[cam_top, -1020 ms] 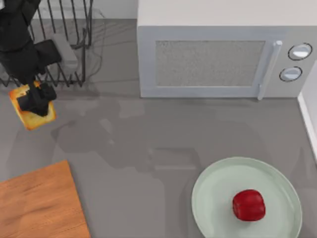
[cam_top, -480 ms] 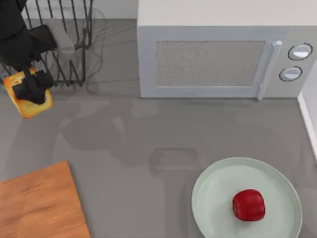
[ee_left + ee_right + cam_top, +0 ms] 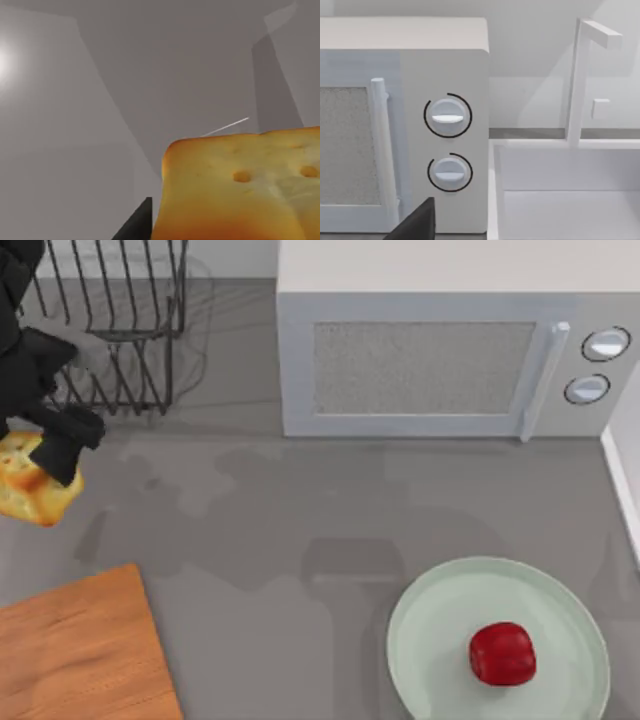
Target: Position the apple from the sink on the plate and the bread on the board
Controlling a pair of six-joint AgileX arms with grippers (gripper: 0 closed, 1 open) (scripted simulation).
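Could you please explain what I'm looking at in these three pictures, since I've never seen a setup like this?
This is a simulated kitchen counter worked by two robot arms. One picture looks down from above; the other two come from cameras on each arm's wrist. At the top view's left edge, the left gripper holds the bread above the counter, near a wire rack; the left wrist view shows that bread up close. The board, at the lower left, has nothing on it yet. The apple already sits on the plate at the lower right. Behind stands a microwave. The right wrist camera faces the microwave's dials and a white sink.
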